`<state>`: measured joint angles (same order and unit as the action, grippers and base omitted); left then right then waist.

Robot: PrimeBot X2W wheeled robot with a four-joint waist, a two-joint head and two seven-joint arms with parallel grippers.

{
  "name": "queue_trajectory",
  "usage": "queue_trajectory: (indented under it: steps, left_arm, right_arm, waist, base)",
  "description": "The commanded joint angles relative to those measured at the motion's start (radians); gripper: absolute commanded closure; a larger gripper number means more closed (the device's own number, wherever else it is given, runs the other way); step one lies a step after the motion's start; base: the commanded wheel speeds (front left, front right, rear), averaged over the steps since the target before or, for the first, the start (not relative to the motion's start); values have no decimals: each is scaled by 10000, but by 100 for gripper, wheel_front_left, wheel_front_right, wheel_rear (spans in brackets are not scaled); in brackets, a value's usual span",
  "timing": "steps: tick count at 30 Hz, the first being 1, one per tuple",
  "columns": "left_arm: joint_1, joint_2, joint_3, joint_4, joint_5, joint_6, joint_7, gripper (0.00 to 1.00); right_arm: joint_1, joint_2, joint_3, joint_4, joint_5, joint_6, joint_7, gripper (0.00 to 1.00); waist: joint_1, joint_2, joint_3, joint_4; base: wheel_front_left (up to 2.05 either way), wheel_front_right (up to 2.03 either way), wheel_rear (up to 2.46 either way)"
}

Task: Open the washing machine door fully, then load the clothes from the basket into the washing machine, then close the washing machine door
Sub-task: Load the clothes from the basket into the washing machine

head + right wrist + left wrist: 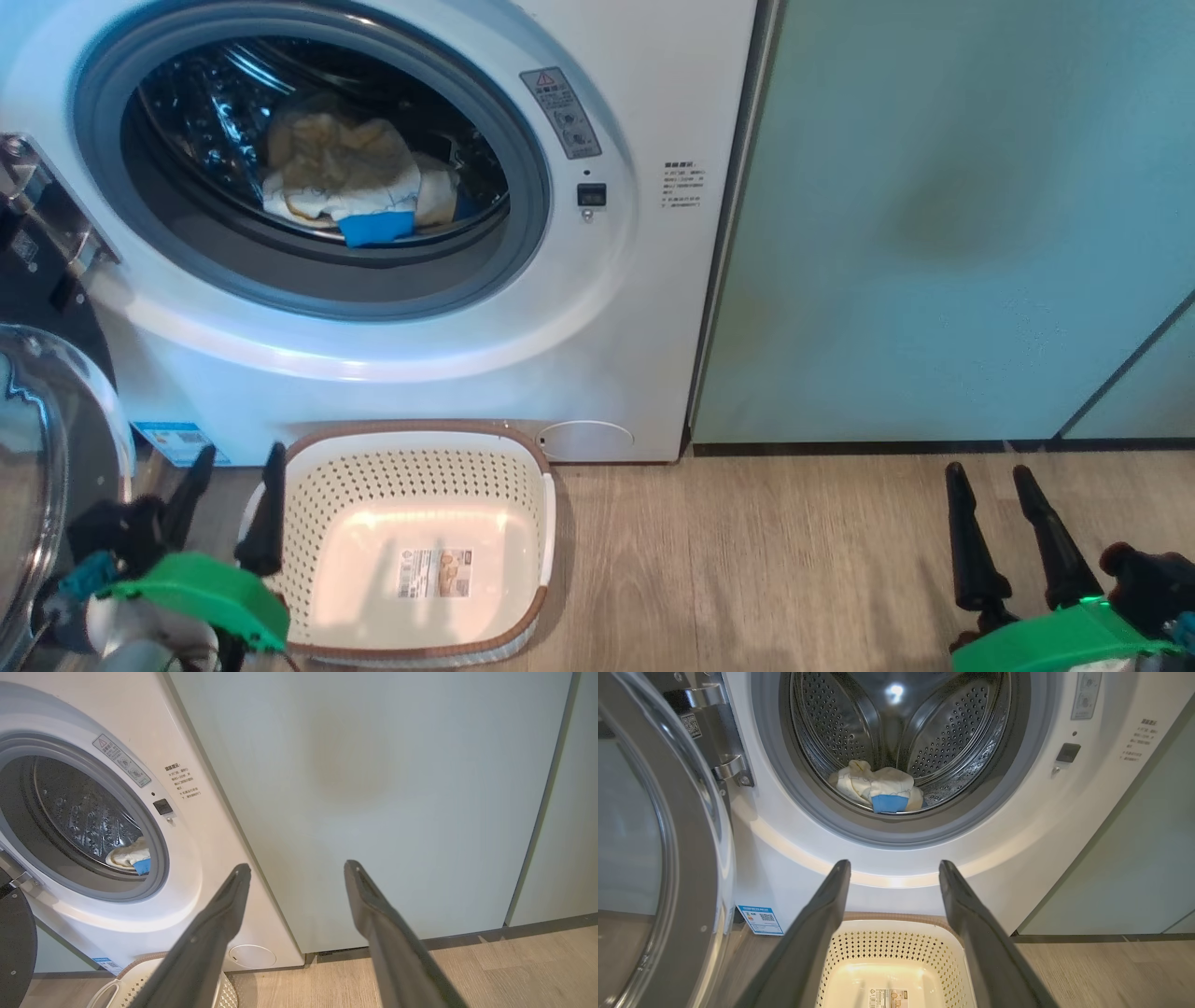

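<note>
The white washing machine (597, 308) stands with its round door (37, 467) swung out to the left, glass bowl facing me. The pale yellow clothes (341, 177) with a blue piece lie inside the steel drum, also seen as clothes (878, 788) and clothes (133, 858). The cream basket (523, 467) sits on the floor under the opening, with just a label on its bottom. My left gripper (238, 457) hangs open over the basket's left rim, holding nothing. My right gripper (990, 474) is open above the floor at lower right, facing the green cabinet.
Pale green cabinets (952, 224) stand right of the washer, with a dark plinth at their foot. Wooden floor (747, 560) stretches between basket and right gripper. The door hinge (724, 765) is at the washer's left edge.
</note>
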<state>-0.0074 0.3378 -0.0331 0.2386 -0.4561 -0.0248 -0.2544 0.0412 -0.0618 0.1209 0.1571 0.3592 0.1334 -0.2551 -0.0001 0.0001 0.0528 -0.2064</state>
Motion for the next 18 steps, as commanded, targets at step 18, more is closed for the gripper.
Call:
queue_trajectory:
  steps: [18]
  left_arm:
    - [215,-166,941,-421,469,-580,-74,0]
  right_arm:
    - [-160,-364,218,-351,-283,-27,-67,0]
  waist:
    - [1,-1,-275,136]
  base:
    - [0,0,0]
